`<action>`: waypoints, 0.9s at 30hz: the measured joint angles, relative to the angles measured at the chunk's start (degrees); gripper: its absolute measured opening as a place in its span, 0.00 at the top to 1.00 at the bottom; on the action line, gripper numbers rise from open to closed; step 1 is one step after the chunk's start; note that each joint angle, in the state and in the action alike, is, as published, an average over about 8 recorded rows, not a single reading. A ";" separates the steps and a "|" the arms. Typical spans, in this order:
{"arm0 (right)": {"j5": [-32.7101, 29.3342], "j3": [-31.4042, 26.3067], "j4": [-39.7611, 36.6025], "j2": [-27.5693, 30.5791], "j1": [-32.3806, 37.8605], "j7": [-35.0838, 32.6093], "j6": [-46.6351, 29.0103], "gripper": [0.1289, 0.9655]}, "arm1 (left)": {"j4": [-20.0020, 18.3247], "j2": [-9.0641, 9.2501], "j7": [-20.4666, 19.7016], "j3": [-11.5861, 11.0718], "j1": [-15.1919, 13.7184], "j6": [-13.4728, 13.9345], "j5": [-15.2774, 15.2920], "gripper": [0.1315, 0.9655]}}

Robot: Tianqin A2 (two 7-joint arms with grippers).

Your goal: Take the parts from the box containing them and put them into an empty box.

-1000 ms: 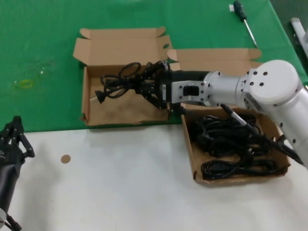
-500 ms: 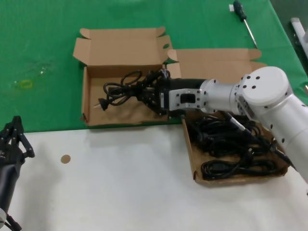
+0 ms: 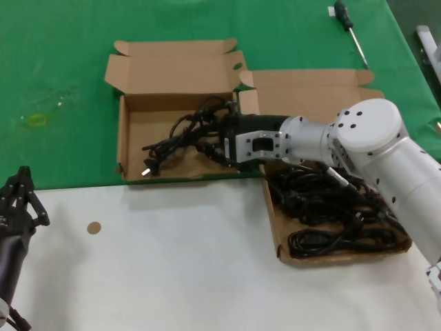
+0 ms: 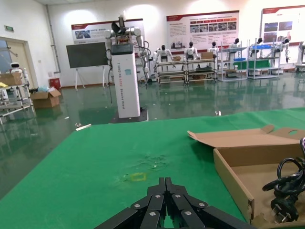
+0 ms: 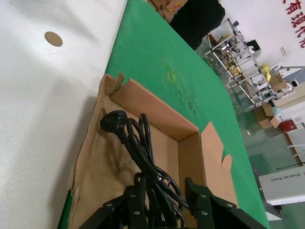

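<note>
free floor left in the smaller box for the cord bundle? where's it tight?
Bare cardboard in the smaller box along its far wall and outer left side. The middle is crowded: right gripper opening around a power cord, plug at the near-left corner. The wider box is packed with cords.

- A robotics lab or demonstration hall is indicated.
- Humanoid robots (image 4: 190, 50) are lined up on racks along the far wall, at about 1 o'clock in the left wrist view.
- Printed display boards (image 4: 202, 28) are hung above them.
- A glossy green floor (image 4: 71, 129) is seen beyond the green-covered table (image 4: 109, 167).
</note>
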 joint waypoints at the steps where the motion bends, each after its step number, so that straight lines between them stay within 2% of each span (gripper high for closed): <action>1: 0.05 0.07 -0.20 -0.14 0.05 -0.21 0.09 0.79 | 0.00 0.00 0.00 0.00 0.00 0.00 0.00 0.98; 3: 0.15 0.19 -0.50 -0.36 0.12 -0.53 0.26 0.78 | 0.00 0.00 0.00 0.00 0.00 0.00 0.00 0.98; 11: -0.15 0.26 2.02 0.45 -0.76 1.62 0.47 0.59 | 0.00 0.00 0.00 0.00 0.00 0.00 0.00 0.98; 15: -0.83 0.04 6.36 2.12 -2.34 5.52 0.36 0.59 | 0.00 0.00 0.00 0.00 0.00 0.00 0.00 0.98; 23: -2.42 -0.22 17.20 6.19 -6.57 13.44 0.57 0.33 | 0.00 0.00 0.00 0.00 0.00 0.00 0.00 0.98; 27: -2.69 -0.21 19.29 6.98 -7.42 14.75 0.66 0.26 | 0.00 0.00 0.00 0.00 0.00 0.00 0.00 0.98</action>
